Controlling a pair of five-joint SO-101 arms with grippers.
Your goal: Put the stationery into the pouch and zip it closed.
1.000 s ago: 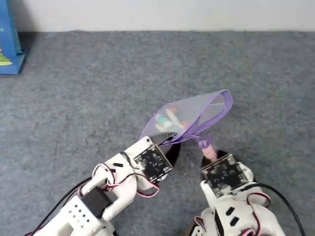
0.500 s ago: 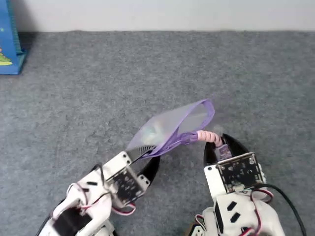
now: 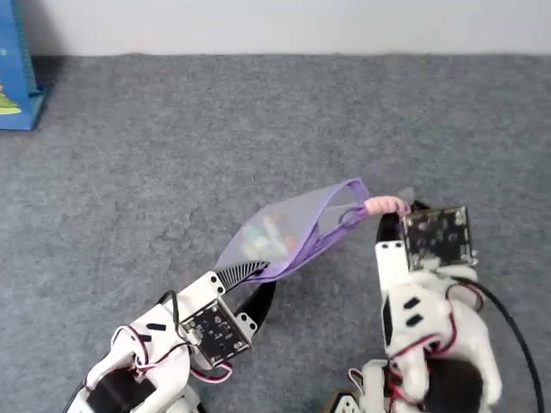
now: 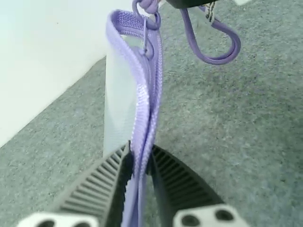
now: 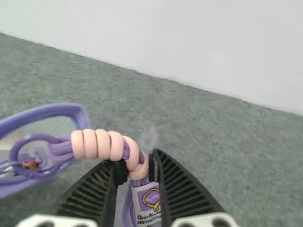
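The translucent pouch (image 3: 284,228) with purple zipper trim hangs stretched above the grey table between both arms, with coloured stationery (image 3: 267,231) showing faintly inside. My left gripper (image 3: 256,275) is shut on the pouch's near-left zipper edge (image 4: 142,109), jaws pinching the purple tape (image 4: 139,163). My right gripper (image 3: 392,219) is shut on the zipper pull, a pink coiled bead (image 5: 104,144) on a purple strap with a small tag (image 5: 147,198). The pull (image 3: 386,206) sits at the pouch's far-right end, and a purple loop (image 4: 213,42) hangs beside it.
A blue box (image 3: 15,77) stands at the back left against the white wall (image 3: 284,26). Grey carpet-like table surface (image 3: 172,146) stretches open behind and to the left of the pouch.
My right gripper has moved away from the near edge and rightward, dragging the pink pull along the zipper. My left arm has drawn back toward the near edge, pulling the pouch taut and flatter.
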